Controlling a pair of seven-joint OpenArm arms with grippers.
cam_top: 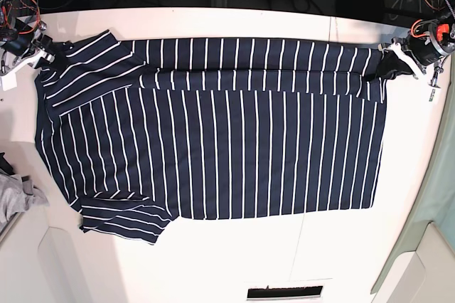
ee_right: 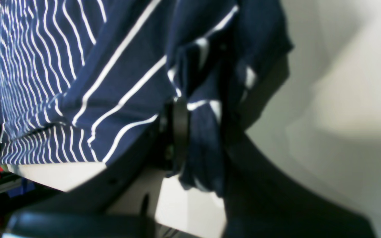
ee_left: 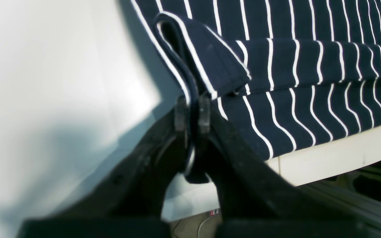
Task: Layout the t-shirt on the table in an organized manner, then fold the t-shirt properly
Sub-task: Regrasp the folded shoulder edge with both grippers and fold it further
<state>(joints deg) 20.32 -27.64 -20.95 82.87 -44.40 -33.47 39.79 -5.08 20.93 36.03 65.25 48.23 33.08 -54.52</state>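
T-shirt [cam_top: 213, 139] lies flat on the table [cam_top: 234, 260], far edge folded over. My left gripper [ee_left: 192, 114] and right gripper [ee_right: 190, 109] both pinch corners. I should pull both evenly, keeping the fold straight.

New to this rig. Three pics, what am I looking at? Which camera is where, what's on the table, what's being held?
It is a two-armed robot working on a white table. The base view looks straight down at the whole table; the other two come from cameras on each wrist, looking along the end effector.

A navy striped t-shirt lies spread out flat, with its far long edge folded over in a band. A bit of grey cloth sits at the table's left edge in the base view.

The left end effector, on the right in the base view, is shut on a corner of the shirt. The right end effector, on the base view's left, is shut on bunched cloth at the opposite end. So each arm holds one end of that folded edge.
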